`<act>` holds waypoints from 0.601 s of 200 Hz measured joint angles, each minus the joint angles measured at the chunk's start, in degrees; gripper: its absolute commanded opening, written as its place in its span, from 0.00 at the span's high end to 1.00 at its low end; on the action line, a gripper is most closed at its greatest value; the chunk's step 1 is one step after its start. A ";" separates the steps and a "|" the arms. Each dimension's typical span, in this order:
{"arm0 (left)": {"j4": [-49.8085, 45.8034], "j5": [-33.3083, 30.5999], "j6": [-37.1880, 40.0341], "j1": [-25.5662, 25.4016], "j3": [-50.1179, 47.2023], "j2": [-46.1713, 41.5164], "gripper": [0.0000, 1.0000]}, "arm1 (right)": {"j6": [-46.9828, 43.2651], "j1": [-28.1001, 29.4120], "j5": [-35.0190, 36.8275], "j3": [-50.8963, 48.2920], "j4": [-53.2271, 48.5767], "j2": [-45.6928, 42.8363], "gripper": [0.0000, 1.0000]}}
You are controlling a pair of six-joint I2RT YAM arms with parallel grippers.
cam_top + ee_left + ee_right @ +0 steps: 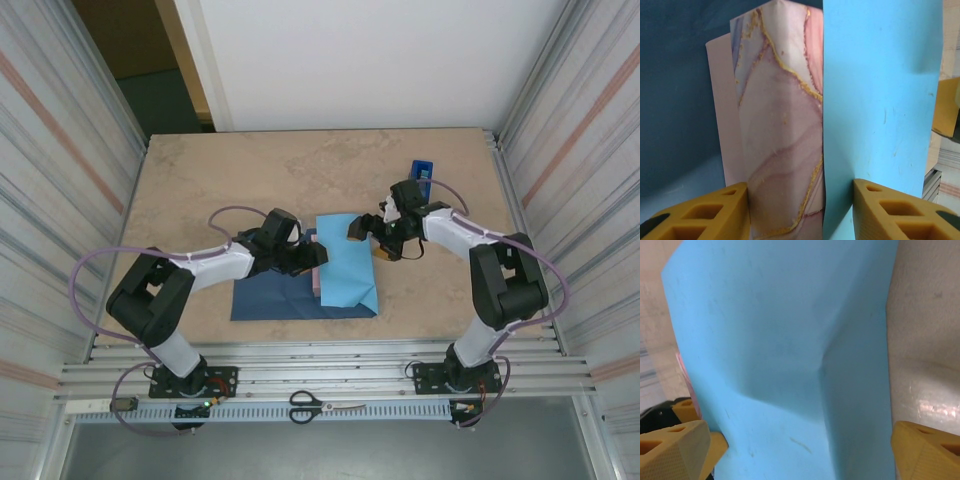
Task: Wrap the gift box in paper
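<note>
Light-blue flap of the paper lies folded over the gift box at the middle of the counter. The left gripper, half spread, apparently steadies the seam. The right gripper, spread wide, straddles the flap, seemingly to smooth it.

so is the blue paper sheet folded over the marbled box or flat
Folded partway: the sky-blue paper flap overlaps the pink marbled box, leaving one strip bare.
</note>
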 measured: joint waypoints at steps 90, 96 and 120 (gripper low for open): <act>-0.20 0.00 0.20 0.02 0.15 0.11 0.51 | -3.93 -0.92 -1.66 2.64 -0.50 5.62 0.18; -0.20 0.00 0.20 0.00 0.15 0.11 0.51 | -4.09 -0.92 -1.64 2.64 -0.52 5.57 0.17; -0.22 0.00 0.52 0.00 0.15 0.11 0.51 | -4.48 -0.92 -1.64 2.99 -1.38 5.46 0.15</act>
